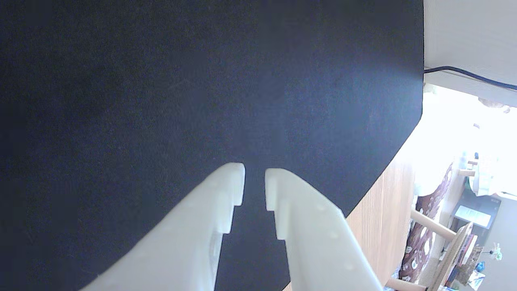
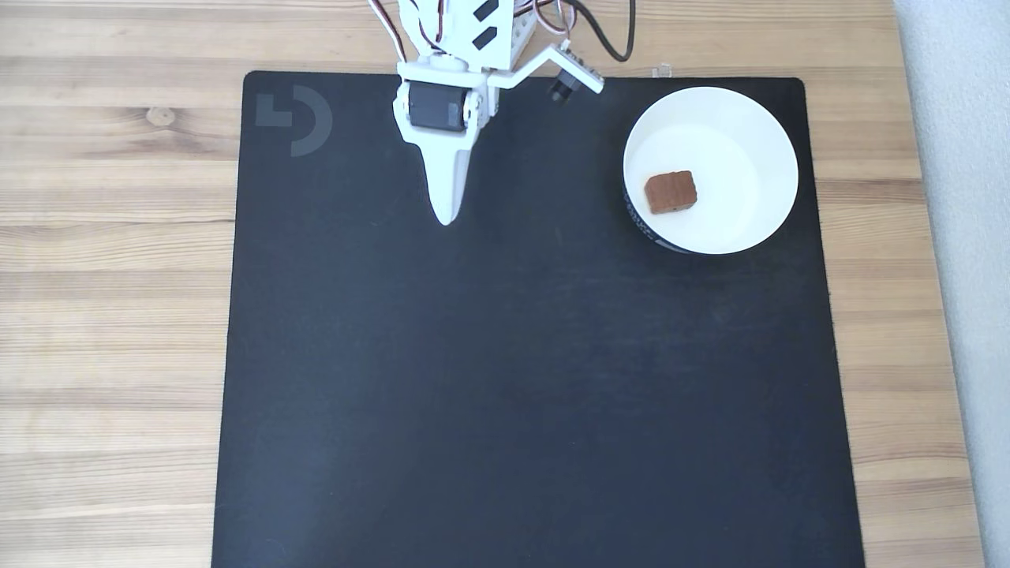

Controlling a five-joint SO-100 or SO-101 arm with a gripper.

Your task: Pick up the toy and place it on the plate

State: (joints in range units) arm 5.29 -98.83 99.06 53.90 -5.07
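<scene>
In the fixed view the toy [image 2: 671, 192], a small reddish-brown block, lies inside the plate [image 2: 757, 118], left of its middle. The plate is a white dish on the mat's far right corner. My white gripper [image 2: 447, 219] hangs over the mat near its far edge, well to the left of the plate and apart from it. Its jaws are together and hold nothing. In the wrist view the gripper [image 1: 255, 173] points at bare black mat. Only a narrow slit shows between its fingertips, with nothing in it.
A black mat [image 2: 513, 379] covers most of the wooden table [image 2: 110, 276]. The arm's base and cables [image 2: 600, 31] sit at the mat's far edge. A pale wall or surface [image 2: 970, 237] runs along the right side.
</scene>
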